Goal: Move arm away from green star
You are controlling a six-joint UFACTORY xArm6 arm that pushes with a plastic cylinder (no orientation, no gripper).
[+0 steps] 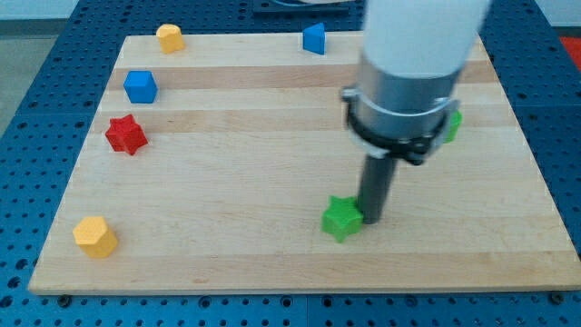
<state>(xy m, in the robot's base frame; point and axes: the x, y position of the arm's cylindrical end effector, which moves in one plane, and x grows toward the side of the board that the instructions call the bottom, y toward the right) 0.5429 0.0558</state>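
The green star (340,218) lies on the wooden board (227,236), right of centre toward the view's bottom. My tip (372,220) is the lower end of the dark rod and stands just to the right of the star, touching or nearly touching its right side. The arm's white and grey body (408,73) hangs above it and hides part of the board behind.
A red star (125,134) and a blue cube (141,86) lie at the left. Yellow blocks sit at the top left (170,38) and bottom left (95,237). A blue block (314,39) is at the top. A green block (451,125) peeks out behind the arm.
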